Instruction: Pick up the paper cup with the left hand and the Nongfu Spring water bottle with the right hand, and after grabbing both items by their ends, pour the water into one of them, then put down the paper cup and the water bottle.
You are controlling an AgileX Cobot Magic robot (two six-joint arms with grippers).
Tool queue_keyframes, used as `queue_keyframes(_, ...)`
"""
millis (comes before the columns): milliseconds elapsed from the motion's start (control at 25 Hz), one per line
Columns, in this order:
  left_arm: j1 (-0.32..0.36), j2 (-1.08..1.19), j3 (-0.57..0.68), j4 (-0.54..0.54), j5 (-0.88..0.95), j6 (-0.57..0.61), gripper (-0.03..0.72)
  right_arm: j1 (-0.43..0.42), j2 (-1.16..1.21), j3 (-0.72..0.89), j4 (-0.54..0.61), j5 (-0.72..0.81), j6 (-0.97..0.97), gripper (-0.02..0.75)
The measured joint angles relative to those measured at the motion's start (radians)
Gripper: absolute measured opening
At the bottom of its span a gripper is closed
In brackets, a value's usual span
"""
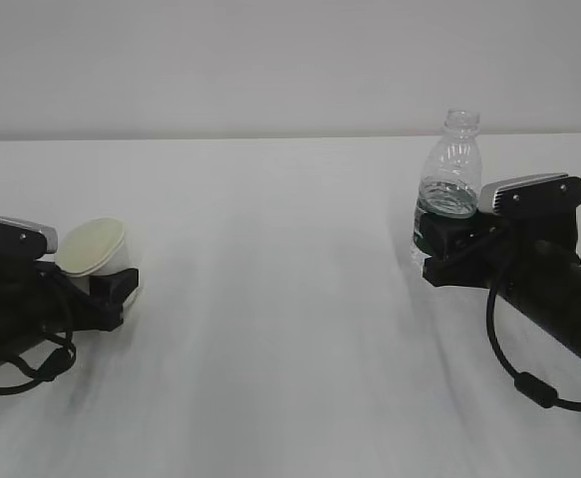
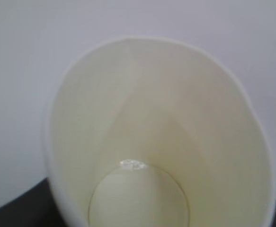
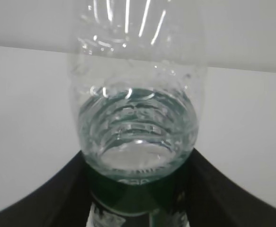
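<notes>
The exterior view looks down on the table, facing both arms. Each wrist view sits very close, one filled by the cup, one by the bottle.

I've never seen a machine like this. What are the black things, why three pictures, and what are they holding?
They are two robot arms with pincer grippers on a white table. One picture looks across the table; the other two come from cameras on each wrist. The left gripper sits around a tilted white paper cup, seemingly closing on it; its wrist camera looks into the cup. The right gripper grips an upright, capless clear bottle at its green label, with water low inside.
</notes>
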Motion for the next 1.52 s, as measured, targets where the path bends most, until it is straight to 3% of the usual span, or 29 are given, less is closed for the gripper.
queue_keyframes(360,0.000,-0.073,0.000,0.124,0.000,0.000,0.483,0.000,0.000,0.000,0.000,0.000,0.000,0.411)
queue_keyframes(840,0.000,-0.095,0.000,0.358,0.000,-0.091,0.482,0.000,-0.017,0.026,0.000,0.002,0.000,0.411)
queue_keyframes(1200,-0.017,-0.095,-0.037,0.446,0.000,-0.168,0.477,0.000,-0.106,0.049,-0.011,0.002,-0.016,0.410)
queue_keyframes(1520,-0.082,-0.095,-0.094,0.486,0.002,-0.207,0.476,0.000,-0.115,0.097,-0.025,0.002,-0.016,0.411)
